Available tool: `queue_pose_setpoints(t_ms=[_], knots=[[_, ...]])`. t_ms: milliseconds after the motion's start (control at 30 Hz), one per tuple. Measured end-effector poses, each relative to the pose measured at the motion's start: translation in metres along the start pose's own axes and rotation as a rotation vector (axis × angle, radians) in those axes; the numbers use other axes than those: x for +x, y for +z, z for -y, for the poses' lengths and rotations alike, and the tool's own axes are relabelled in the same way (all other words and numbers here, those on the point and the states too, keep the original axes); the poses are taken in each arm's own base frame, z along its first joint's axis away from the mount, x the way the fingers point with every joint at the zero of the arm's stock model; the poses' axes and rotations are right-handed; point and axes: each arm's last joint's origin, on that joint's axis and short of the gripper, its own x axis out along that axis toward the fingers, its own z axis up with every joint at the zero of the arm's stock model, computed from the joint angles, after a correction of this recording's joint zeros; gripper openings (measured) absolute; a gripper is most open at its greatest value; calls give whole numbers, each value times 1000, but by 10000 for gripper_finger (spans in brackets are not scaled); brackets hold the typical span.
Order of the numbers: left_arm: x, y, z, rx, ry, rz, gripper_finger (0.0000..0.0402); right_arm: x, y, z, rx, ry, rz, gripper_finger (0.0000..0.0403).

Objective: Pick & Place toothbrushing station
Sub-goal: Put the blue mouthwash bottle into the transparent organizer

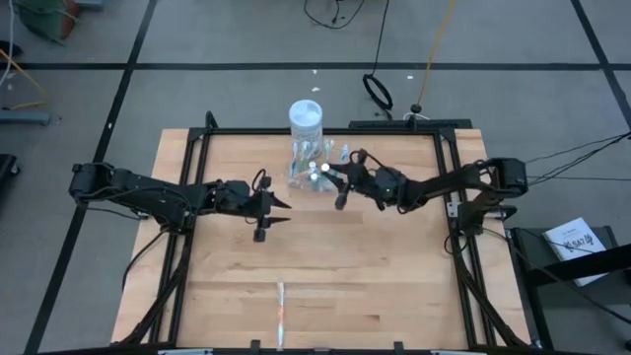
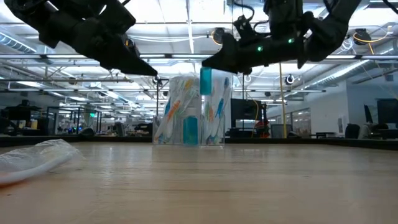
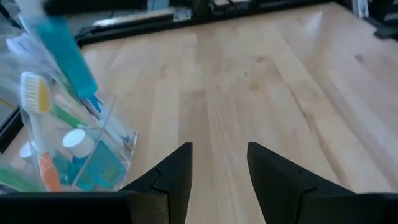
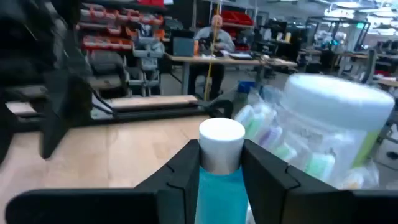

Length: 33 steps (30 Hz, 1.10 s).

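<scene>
Most of the table (image 1: pixel 315 296) lies bare, its near half free but for a wrapped toothbrush. Near the far edge stands the white jar (image 1: pixel 306 118), the clear station (image 1: pixel 314 168) just in front of it (brushes inside). Left gripper (image 1: pixel 279 209) hovers nearby, fingers spread, holding nothing. Right gripper (image 4: pixel 221 171) pinches a blue white-capped tube (image 4: pixel 221 162) over the station
</scene>
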Motion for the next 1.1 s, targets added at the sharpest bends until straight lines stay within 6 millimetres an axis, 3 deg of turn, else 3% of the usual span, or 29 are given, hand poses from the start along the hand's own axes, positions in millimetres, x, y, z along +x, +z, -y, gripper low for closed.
queue_pose_setpoints(t_ms=[267, 533, 867, 1100], knots=[[0, 5, -1, -4, 9, 52, 157, 24, -32, -4, -32, 50, -37, 93], [0, 4, -1, -15, 7, 44, 157, 51, -29, 9, -79, -3, 10, 93], [0, 2, 0, -17, 3, 24, 157, 56, -34, 28, 12, -51, -53, 93], [0, 2, 0, -18, 3, 25, 157, 56, -33, 27, -30, -47, -41, 93]])
